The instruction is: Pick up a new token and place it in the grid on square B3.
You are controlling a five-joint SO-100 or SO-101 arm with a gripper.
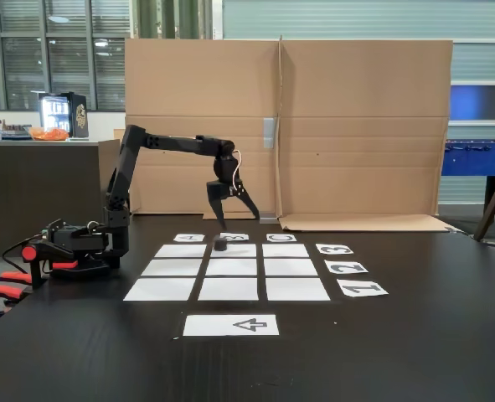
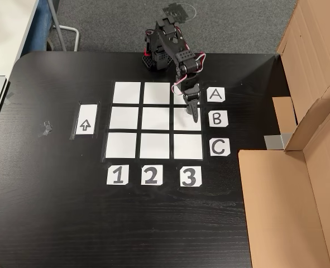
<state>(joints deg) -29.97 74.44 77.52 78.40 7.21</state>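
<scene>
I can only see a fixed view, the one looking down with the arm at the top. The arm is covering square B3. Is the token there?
Observer: Yes. In a fixed view from the side, the token sits on square B3, near one corner.
Operator: Is the gripper holding it?
Observer: No. The gripper hangs open above the token, with a gap between them.

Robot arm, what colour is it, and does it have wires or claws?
The arm is all black, made of blocky plastic links on a black base with red parts. Its gripper ends in two pointed black fingers, like a claw. Thin red and white wires loop out near the wrist.
</scene>
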